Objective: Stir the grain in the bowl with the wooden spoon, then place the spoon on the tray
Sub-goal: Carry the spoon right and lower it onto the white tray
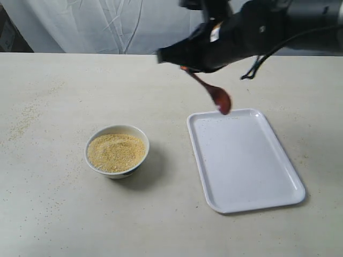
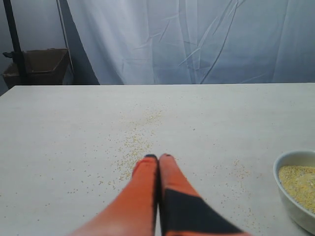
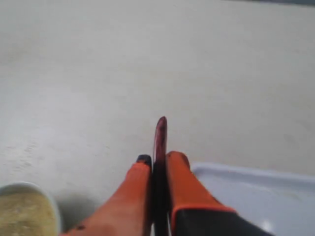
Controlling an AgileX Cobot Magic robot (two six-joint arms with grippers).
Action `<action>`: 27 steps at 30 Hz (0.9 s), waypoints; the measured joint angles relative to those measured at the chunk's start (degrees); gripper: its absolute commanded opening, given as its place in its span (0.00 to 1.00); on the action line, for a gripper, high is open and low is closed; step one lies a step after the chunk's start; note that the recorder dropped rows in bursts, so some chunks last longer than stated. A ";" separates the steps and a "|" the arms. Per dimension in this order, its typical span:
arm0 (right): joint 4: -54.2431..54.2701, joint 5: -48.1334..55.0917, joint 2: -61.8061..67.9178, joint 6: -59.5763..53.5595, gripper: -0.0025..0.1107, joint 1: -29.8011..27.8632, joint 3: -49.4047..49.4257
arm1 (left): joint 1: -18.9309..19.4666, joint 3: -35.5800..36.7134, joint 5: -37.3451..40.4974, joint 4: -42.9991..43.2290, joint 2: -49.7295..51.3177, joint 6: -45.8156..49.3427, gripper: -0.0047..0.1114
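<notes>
I had the right gripper [image 3: 160, 160] clenched on the wooden spoon [image 1: 214, 93], which slanted down with its oval end over the tray [image 1: 241, 160] at its far rim. The bowl [image 1: 115, 130] of grain [image 1: 116, 152] sat well left. The left gripper [image 2: 158, 158] was pinched closed, empty.

The wooden spoon [image 1: 213, 93] hides its handle end inside the blurred right tool [image 1: 185, 68]. The left wrist view's edge crops the bowl [image 2: 289, 197].

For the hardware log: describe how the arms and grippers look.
Right arm: glossy black, bulky housing, with a thin black cable looping beneath and a small pale patch. Left gripper and right gripper: slim tapered orange fingers, black tips, black sections toward the base.
</notes>
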 measured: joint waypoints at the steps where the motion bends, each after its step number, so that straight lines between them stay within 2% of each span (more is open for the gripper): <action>1: 2.15 2.66 -0.27 -2.22 0.01 -2.37 0.00 | 0.00 0.00 0.00 0.00 0.00 0.00 0.04; 2: 5.16 5.03 -0.38 -4.84 0.01 -4.78 0.00 | 0.00 0.00 0.00 0.00 0.00 0.00 0.04; 5: 23.14 12.33 -0.27 -19.52 0.01 -13.59 0.71 | 0.00 0.00 0.00 0.00 0.00 0.00 0.04; 9: 49.57 23.72 1.74 -45.68 0.01 -22.80 5.18 | 0.00 0.00 0.00 0.00 0.00 0.00 0.04; 12: 58.56 27.40 3.35 -57.44 0.01 -26.33 9.82 | 0.00 0.00 0.00 0.00 0.00 0.00 0.04; 18: 69.07 23.44 7.15 -68.96 0.01 -27.41 18.35 | 0.00 0.00 0.00 0.00 0.00 0.00 0.04; 23: 75.00 23.27 9.82 -76.49 0.03 -27.05 21.32 | 0.00 0.00 0.00 0.00 0.00 0.00 0.04; 25: 75.09 22.27 10.53 -77.17 0.11 -26.94 21.54 | 0.00 0.00 0.00 0.00 0.00 0.00 0.04; 27: 74.71 21.29 10.68 -77.40 0.25 -26.82 21.59 | 0.00 0.00 0.00 0.00 0.00 0.00 0.04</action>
